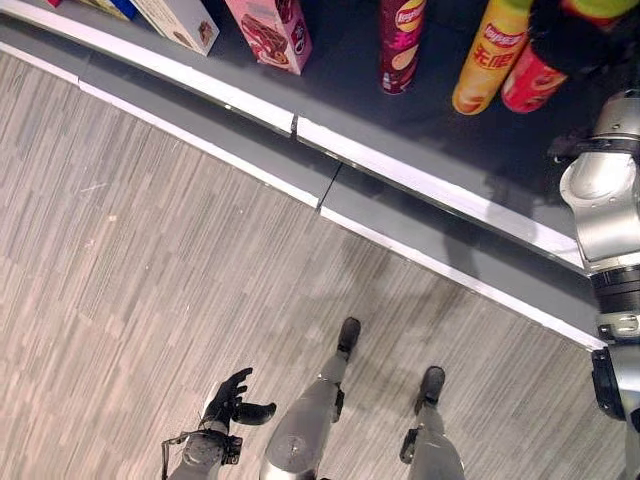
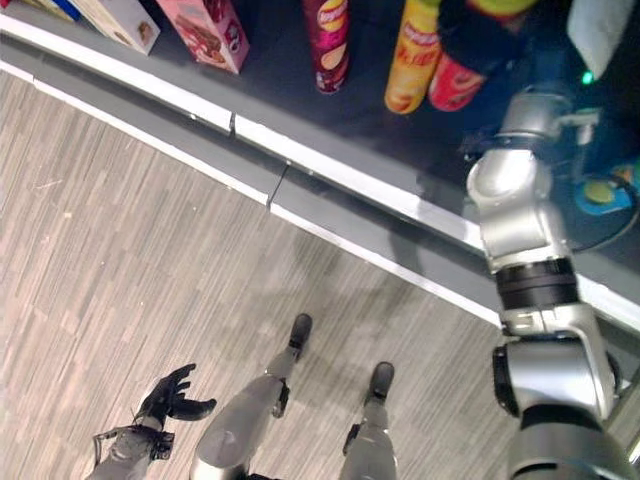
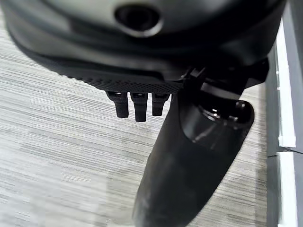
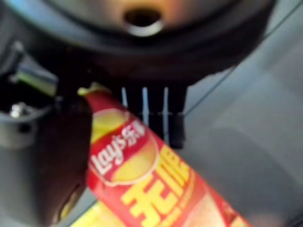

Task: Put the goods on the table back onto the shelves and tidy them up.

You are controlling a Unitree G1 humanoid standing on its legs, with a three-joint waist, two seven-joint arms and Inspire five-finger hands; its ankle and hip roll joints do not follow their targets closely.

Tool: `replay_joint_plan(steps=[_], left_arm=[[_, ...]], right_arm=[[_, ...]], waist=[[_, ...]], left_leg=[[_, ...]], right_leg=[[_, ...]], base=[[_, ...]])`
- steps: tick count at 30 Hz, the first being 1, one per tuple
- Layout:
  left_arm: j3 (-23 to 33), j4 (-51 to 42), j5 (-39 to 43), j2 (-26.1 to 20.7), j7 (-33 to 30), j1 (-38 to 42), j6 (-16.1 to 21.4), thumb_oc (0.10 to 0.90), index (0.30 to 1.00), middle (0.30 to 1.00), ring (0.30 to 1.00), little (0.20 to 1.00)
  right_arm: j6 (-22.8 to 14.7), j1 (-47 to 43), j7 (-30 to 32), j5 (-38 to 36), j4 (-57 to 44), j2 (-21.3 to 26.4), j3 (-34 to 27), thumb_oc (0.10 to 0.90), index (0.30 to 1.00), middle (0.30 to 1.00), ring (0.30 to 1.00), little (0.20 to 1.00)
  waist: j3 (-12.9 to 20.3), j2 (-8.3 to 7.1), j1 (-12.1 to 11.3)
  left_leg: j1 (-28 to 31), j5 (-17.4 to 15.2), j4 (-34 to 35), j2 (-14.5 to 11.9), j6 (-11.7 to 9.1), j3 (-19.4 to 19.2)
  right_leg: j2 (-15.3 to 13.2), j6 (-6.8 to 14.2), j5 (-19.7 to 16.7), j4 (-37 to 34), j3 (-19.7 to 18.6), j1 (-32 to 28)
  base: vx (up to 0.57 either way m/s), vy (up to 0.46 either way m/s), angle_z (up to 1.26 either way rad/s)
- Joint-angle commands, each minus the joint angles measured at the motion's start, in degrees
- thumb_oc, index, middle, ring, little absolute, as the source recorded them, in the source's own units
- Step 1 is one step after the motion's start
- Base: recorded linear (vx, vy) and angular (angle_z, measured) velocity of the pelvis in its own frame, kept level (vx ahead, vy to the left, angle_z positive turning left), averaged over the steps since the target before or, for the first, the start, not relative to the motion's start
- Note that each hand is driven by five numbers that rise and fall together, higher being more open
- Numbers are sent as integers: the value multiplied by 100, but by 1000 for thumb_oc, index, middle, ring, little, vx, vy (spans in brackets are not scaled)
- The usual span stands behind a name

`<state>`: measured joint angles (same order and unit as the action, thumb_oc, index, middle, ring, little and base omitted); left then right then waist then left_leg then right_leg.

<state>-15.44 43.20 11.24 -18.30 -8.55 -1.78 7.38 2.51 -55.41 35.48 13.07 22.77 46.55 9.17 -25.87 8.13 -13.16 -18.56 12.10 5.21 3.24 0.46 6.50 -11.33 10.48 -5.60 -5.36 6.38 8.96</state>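
Right hand (image 4: 61,156) is curled round a red chip can (image 4: 142,175), thumb on one side and fingers (image 4: 163,118) behind it (the wrist view shows the grip from close up). From the head views, that can (image 1: 530,80) is at the dark shelf (image 1: 340,70), just beside a yellow can (image 1: 490,55), with the hand's dark bulk over its top. A maroon can (image 1: 402,45) stands apart from these two, further along the shelf, and beyond it a pink box (image 1: 272,30) and a white box (image 1: 180,20) stand upright.

A white strip (image 1: 420,180) runs along the shelf's front edge, with a grey base (image 1: 200,115) below it, meeting a wood-grain floor (image 1: 150,260) that lies wide and bare in front.

Left hand (image 1: 232,400) hangs low over the floor, well away from the shelf, fingers loosely spread and holding nothing.
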Motion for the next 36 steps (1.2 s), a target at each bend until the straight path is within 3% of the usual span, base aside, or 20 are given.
replay_joint_plan(steps=[1,10,17,36], left_arm=[[23,255,98,-276,-275,-258,80,800,900,900,900,900],[-10,183,3,-228,-304,-206,47,800,900,900,900,900],[-56,-4,82,-259,-348,-188,87,800,900,900,900,900],[-118,4,96,-304,-407,-200,96,800,900,900,900,900]], right_arm=[[-299,-300,676,349,-630,327,-182,400,300,300,300,300],[-203,60,855,509,-829,287,-448,400,300,300,300,300],[-345,196,848,-28,-312,102,-431,400,300,300,300,300],[-433,83,956,-533,354,145,-326,400,300,300,300,300]], waist=[[510,-127,67],[445,-136,144],[368,-145,165],[344,-149,156]], left_leg=[[103,-553,-21,-195,-431,148],[36,-564,-21,-186,-431,216],[-9,-556,-21,-181,-432,219],[-45,-580,-21,-172,-433,228]], right_leg=[[110,-91,157,57,269,163],[111,-80,180,65,303,201],[95,-65,163,55,333,238],[84,-50,150,62,333,295]], base=[[13,-40,8],[5,-13,-3],[1,-7,-4],[1,-2,1]])
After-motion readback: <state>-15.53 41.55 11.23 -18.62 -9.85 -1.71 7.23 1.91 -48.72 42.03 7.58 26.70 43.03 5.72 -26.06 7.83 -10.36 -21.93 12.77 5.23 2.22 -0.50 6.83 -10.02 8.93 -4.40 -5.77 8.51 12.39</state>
